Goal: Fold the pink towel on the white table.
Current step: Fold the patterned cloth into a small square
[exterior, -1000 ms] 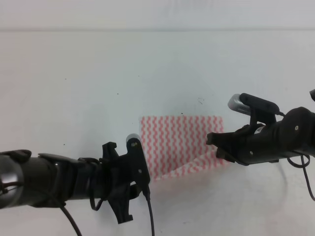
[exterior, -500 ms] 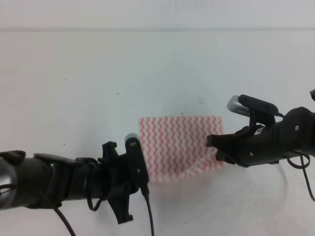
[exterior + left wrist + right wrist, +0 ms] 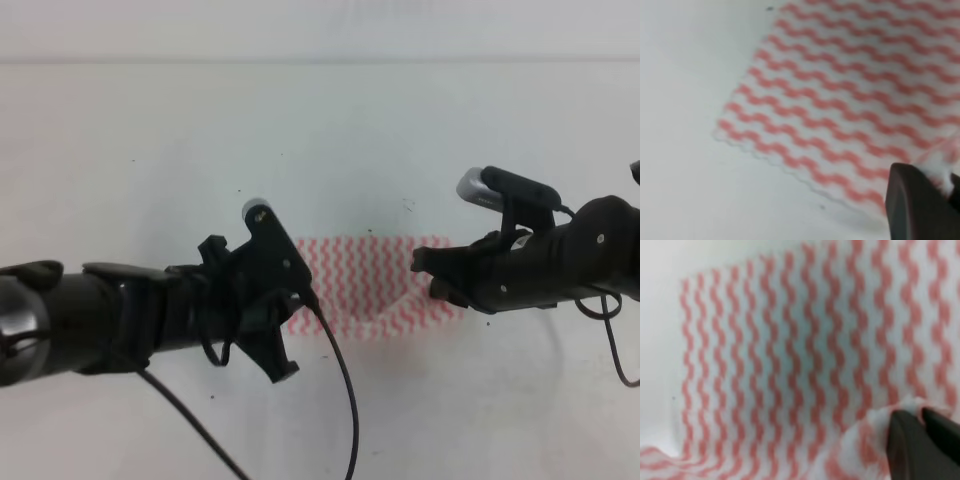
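The right gripper sits low in the corner of this view. Its two dark fingers are pressed close together, with a bunched bit of the pink towel pinched between the tips. Next to the fingers the cloth is lifted and puffy, with a soft white lump right at the tips. Away from the fingers, the towel spreads out flat with its wavy pink and white stripes. Past the far edge of the towel lies the white table. A small curled piece of cloth shows in the low corner far from the gripper.
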Controlling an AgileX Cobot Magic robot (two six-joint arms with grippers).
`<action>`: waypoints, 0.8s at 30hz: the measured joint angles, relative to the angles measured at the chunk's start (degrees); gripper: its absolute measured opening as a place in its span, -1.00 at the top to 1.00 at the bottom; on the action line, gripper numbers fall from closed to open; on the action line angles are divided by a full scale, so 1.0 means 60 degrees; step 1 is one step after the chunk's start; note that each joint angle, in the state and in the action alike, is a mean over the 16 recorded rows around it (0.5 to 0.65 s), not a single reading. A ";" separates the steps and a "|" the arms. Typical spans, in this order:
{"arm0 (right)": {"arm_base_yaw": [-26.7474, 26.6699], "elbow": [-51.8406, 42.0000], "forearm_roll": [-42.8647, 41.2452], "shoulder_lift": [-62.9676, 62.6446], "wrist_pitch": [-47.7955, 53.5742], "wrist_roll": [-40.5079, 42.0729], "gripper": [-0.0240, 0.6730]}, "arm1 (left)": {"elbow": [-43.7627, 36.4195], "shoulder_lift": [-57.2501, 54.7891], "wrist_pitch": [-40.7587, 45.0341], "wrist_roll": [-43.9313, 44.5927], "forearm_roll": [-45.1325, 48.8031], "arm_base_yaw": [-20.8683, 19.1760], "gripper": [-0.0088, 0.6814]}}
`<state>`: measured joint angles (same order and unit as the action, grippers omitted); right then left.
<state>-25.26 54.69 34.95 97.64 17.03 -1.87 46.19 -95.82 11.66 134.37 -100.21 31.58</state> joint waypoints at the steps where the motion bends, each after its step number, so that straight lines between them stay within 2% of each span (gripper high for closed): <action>1: 0.0009 0.0047 -0.0002 0.0001 -0.0007 0.0000 0.98 | 0.0096 -0.0046 -0.0074 -0.0042 0.0000 0.0000 0.99; 24: 0.0277 0.1166 -0.0074 0.0663 -0.0147 0.0026 0.98 | 0.1224 -0.1106 -0.1097 -0.0153 0.0000 -0.0150 0.99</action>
<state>-23.60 61.68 34.51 101.62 16.15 -1.72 53.54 -102.46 5.08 133.46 -100.21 30.68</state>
